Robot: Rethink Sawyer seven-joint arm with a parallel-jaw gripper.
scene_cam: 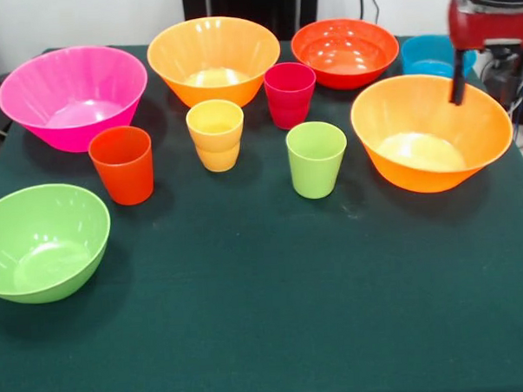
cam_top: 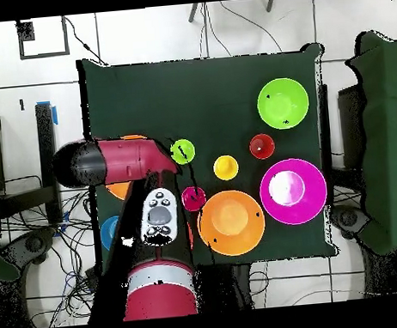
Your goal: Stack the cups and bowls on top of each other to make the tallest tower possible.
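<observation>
Six bowls sat on the dark green table, and I counted four cups among them. From the front, the bowls were a pink bowl, an orange bowl at the back, a second orange bowl off to the right, a red-orange bowl, a blue bowl partly tucked behind the second orange one, and a lime green bowl alone near the left front corner. The cups stood upright in a loose cluster in the middle: an orange-red cup, a yellow cup that looked like it might be two nested together, a crimson cup and a lime green cup. None of the bowls was stacked on another. The gripper hung over the far rim of the right-hand orange bowl, showing only one dark finger below the red housing, so I could not tell whether it stood wide or narrow; it held nothing I could see. From overhead, the red arm covered most of that orange bowl, the red-orange bowl and much of the blue one, which the front view showed plainly. The overhead view did lay out the table's full outline and the cables on the tiled floor around it.
</observation>
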